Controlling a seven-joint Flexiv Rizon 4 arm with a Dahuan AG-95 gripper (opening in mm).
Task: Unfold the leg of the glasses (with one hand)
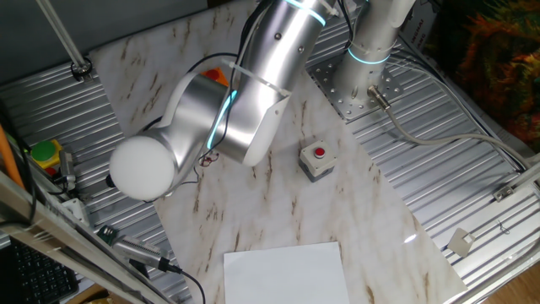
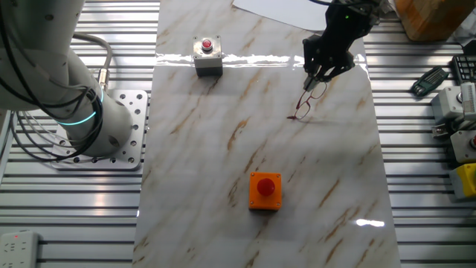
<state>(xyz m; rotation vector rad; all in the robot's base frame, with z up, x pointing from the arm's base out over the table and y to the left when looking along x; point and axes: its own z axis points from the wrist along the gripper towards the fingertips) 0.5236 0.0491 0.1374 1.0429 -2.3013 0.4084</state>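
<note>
We had the tool (image 2: 311, 83) at the glasses (image 2: 309, 99), over the marble bench (image 2: 223, 149), far right side, tips at the frame's upper end, closed or nearly so; couldn't tell if gripping

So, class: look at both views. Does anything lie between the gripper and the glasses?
Nothing visible does. In the other fixed view the gripper is right at the upper end of the glasses, which have bare marble beneath them. The grey button box and the orange button box sit well apart. Whether the fingers already touch the frame is unclear.
</note>
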